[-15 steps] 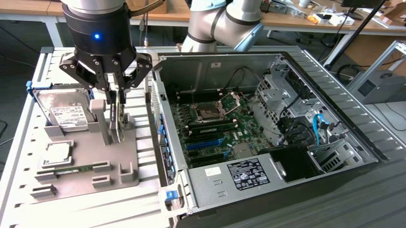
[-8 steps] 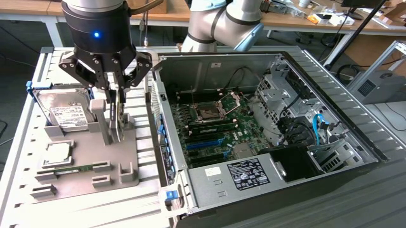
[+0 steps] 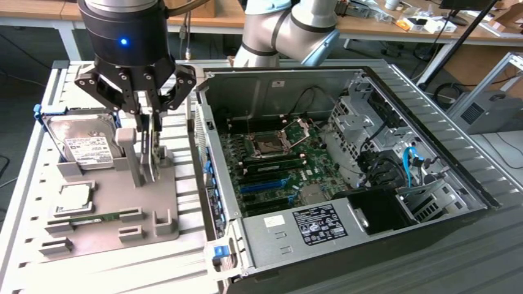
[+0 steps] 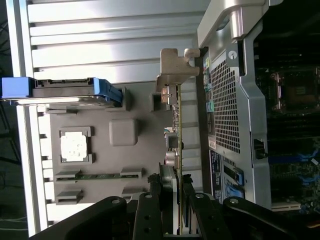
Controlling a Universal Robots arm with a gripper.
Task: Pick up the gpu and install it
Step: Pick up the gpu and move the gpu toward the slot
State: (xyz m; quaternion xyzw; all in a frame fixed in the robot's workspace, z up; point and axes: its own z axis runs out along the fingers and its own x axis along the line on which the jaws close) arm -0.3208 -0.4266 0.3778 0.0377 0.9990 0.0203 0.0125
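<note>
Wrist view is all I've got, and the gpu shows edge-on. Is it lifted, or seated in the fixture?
Observer: Seated, as far as the exterior view shows. The gpu stands on edge in the grey fixture, with the gripper down over its top edge.
Operator: And the blue-railed thing beside it?
Observer: That's a hard drive, standing upright in the same fixture, white label facing sideways.
</note>
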